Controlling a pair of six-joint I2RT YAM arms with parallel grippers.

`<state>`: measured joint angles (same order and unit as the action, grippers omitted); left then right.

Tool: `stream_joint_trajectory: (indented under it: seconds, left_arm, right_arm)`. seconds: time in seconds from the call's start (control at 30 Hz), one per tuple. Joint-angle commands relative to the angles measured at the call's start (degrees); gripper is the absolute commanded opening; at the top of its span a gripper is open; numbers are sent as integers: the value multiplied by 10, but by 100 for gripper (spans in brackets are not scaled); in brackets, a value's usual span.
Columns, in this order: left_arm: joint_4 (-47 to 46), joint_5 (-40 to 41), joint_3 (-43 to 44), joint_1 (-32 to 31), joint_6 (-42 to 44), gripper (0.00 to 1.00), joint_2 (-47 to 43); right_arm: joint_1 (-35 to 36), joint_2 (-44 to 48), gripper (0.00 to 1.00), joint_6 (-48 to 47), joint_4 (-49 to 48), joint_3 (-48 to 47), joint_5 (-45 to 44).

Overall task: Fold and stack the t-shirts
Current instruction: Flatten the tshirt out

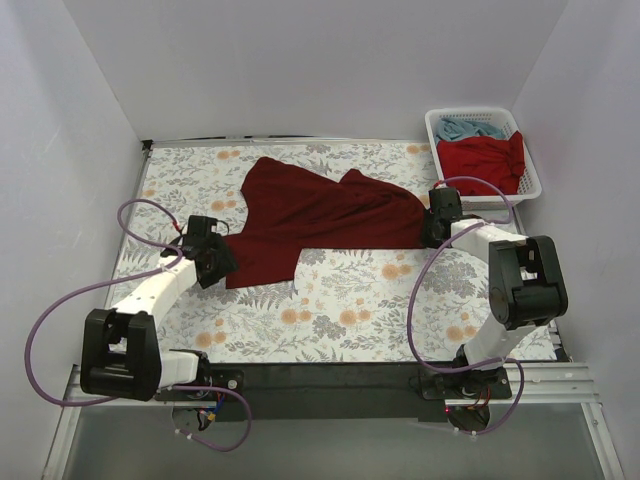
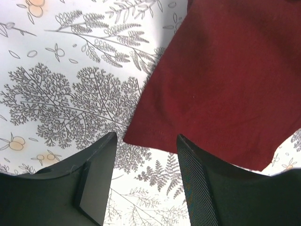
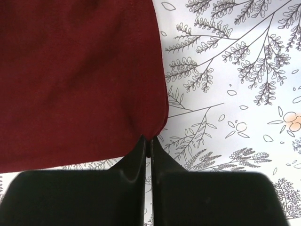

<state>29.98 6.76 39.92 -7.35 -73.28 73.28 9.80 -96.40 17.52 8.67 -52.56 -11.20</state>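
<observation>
The dark maroon t-shirt (image 1: 315, 215) lies spread and rumpled across the middle of the floral table cloth. My right gripper (image 3: 149, 140) is shut on the shirt's near right corner (image 3: 150, 127), and the cloth puckers at the fingertips. My left gripper (image 2: 146, 139) stands open just short of the shirt's left hem (image 2: 155, 141), with bare table cloth between its fingers. In the top view the left gripper (image 1: 218, 262) is at the shirt's lower left end and the right gripper (image 1: 437, 225) at its right end. A brighter red t-shirt (image 1: 485, 160) and a light blue one (image 1: 470, 128) lie in the basket.
The white lattice basket (image 1: 530, 178) stands at the back right corner, just behind the right arm. White walls close in the table on three sides. Purple cables loop from both arms over the table's near part.
</observation>
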Motion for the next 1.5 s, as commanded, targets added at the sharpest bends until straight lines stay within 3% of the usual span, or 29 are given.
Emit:
stream_joint_trajectory:
  seconds: [0.0, 0.23, 0.47, 0.97, 1.3, 1.47]
  left_arm:
    - [34, 13, 23, -18, -6, 53, -19]
    - [73, 63, 42, -68, -29, 51, 19]
    - [70, 124, 66, -71, -27, 39, 46]
    - [8, 106, 67, -64, 3, 42, 168]
    - [17, 86, 41, -63, -18, 44, 146]
    - [29, 83, 41, -63, -28, 26, 148]
  right_arm:
    - [-1, 5, 1, -19, 51, 32, 8]
    - [-1, 21, 1, -27, 32, 47, 28]
    - [-1, 22, 1, -30, 16, 58, 45]
    - [-1, 20, 1, -38, 7, 67, 60]
    - [-1, 28, 1, -38, 3, 71, 63]
    - [-1, 31, 1, -39, 2, 73, 61]
